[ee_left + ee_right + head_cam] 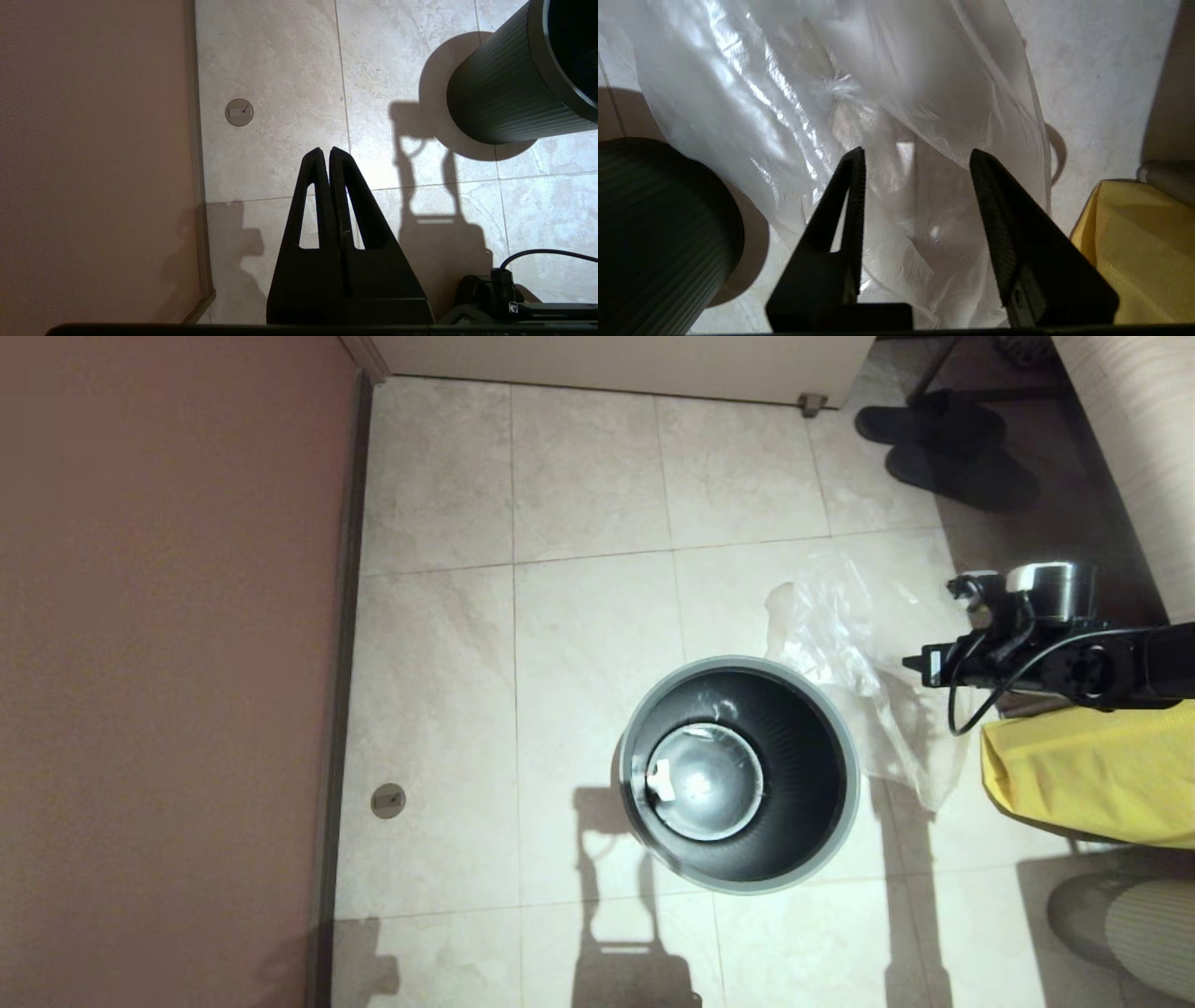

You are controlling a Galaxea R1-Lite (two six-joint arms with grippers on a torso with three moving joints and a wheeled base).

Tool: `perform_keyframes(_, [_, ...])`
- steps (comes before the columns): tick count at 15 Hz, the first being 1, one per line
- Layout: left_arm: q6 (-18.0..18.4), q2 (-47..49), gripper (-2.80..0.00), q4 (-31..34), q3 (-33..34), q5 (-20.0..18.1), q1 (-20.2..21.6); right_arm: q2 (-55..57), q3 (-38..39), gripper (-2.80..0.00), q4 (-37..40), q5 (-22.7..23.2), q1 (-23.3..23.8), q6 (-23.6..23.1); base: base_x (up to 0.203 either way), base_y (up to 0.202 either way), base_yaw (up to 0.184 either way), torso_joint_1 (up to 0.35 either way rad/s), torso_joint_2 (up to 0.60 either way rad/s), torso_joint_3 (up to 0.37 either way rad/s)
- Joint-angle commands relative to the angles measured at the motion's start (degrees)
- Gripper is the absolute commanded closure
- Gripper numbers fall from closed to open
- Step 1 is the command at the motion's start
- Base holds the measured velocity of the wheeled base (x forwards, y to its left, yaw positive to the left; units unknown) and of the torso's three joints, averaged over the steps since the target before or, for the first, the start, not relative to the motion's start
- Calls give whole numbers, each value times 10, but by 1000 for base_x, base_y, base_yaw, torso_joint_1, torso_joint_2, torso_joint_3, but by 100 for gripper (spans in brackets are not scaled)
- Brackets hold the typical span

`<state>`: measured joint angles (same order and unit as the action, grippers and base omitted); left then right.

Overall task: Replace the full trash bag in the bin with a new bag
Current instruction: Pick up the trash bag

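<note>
Already emptied, the bin point(739, 775): standing upright on the tiled floor point(579, 616), black ribbed inside and shiny round bottom bare but for a small white scrap, no liner over the grey rim. Lying flat and crumpled on the tiles just beside the bin, on its right, the new bag point(845, 635), clear and crinkly, one edge close to the rim, perhaps touching it. Beyond that, near the right edge, a yellow sack point(1092, 775), probably the full bag taken out.

So, the step in hand: picking up the new bag. Hanging above the plastic, the right gripper point(917, 158), jaws parted, nothing between them yet; under the gap only the film, seemingly not touched, though hard to judge through such clear material. Parked apart over the bare floor near the brown wall point(168, 663), the left gripper point(325, 151), jaws closed on nothing.

Next move, as a judgement: lowering onto a raised fold of the film, not onto a flat part, then closing firmly. Thin plastic, likely slipping or sticking to the tile. After lifting, opening the mouth and spreading it over the rim, perhaps needing the second arm.
</note>
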<state>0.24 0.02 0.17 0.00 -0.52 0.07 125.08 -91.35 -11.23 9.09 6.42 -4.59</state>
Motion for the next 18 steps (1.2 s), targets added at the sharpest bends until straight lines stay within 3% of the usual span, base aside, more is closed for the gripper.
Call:
perform_keyframes(1, [0, 0, 0, 0, 0, 0, 0, -16, -18, -280, 5, 6, 19, 7, 0, 0, 0, 0, 0, 0])
perform_keyframes(6, [0, 0, 0, 0, 0, 0, 0, -58, -46, -280, 97, 59, 36, 64, 0, 0, 0, 0, 0, 0])
perform_keyframes(18, [0, 0, 0, 0, 0, 0, 0, 82, -141, -280, 82, 58, 30, 54, 0, 0, 0, 0, 0, 0])
